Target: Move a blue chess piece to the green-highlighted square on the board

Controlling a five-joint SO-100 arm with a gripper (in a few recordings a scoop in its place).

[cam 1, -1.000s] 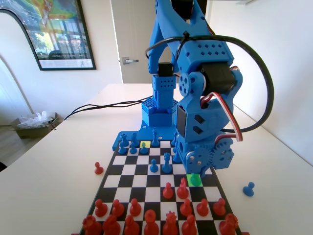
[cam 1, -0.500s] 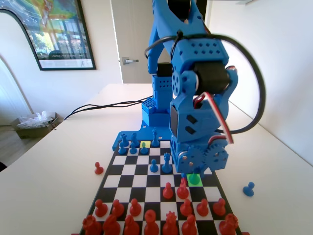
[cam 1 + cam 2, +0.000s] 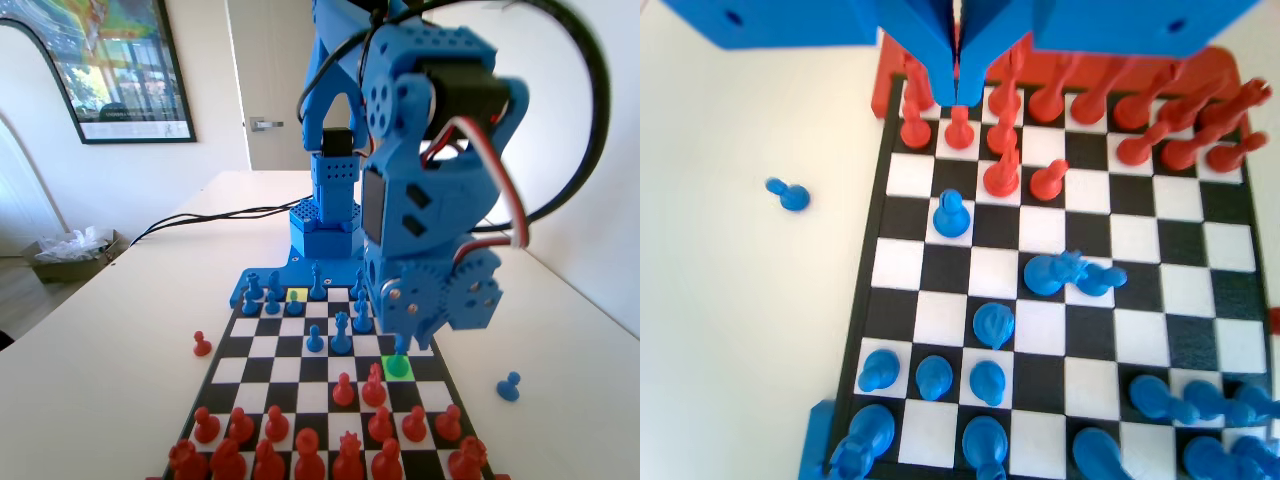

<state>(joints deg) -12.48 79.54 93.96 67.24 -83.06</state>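
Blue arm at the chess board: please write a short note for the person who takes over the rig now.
Gripper: jaws closed together, holding nothing, raised above the board.
The blue chess piece stands upright on the green-highlighted square, free of the gripper; in the wrist view it is the lone blue piece next to the red pieces.
Done: the piece is on its target square.
Left: bring the arm back off the board. A spare blue piece lies on the table beside the board, a red one on the other side.
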